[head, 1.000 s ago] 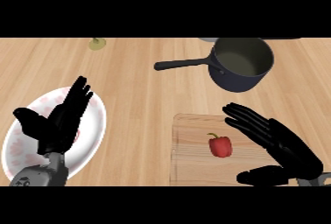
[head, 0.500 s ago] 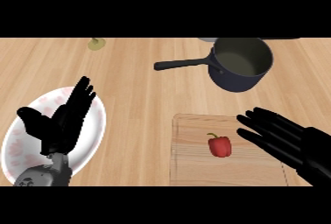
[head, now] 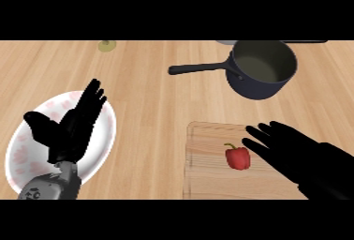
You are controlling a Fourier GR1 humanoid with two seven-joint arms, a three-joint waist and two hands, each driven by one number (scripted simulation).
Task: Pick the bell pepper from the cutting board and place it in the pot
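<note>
1. At the counter's near edge, right of the middle, lies the cutting board (head: 207, 173). The bell pepper (head: 238, 157) sits on it, roughly midway between the board's near and far edges.
2. The right hand (head: 304, 157) comes in over the board's right part from the near right corner. Its fingers (head: 261, 137) are straight and spread and grasp nothing. The pepper lies just to their left, and I cannot tell whether they touch it.
3. The pepper's long axis runs near to far, with the stem at the far end tipped slightly left. I judge that the hand has to shift a little left and curl round the pepper from its right side.
4. The left hand (head: 67, 133) rests open, fingers up, above the plate (head: 104, 140) by the counter's near left edge. It is well apart from the pepper, so the right hand is the nearer one.
5. The counter (head: 152, 103) is bare pale wood between the board and the pot.
6. The pot (head: 257, 89) stands toward the far right corner, beyond the board, with its handle (head: 197, 69) pointing left.
7. A small greenish thing (head: 106, 45) sits at the far edge, on the left.
</note>
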